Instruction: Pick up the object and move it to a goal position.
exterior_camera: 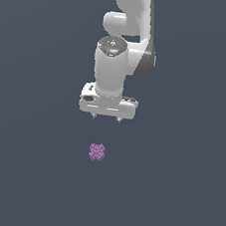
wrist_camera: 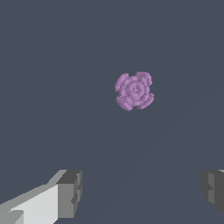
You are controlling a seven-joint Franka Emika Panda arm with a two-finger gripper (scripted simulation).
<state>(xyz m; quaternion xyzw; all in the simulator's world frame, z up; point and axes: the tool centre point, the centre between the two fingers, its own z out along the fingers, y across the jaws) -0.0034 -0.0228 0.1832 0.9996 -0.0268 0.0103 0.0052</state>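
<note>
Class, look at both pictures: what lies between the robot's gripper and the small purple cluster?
Nothing. In the exterior view only bare dark ground separates the gripper from the purple cluster. The wrist view agrees: open fingers, no other thing near the cluster.

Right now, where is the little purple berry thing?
In the exterior view, the purple cluster lies alone on the dark floor, just below the open gripper, not touching it.

object (exterior_camera: 96, 152) | purple lumpy berry-like cluster | lying alone on dark surface
</note>
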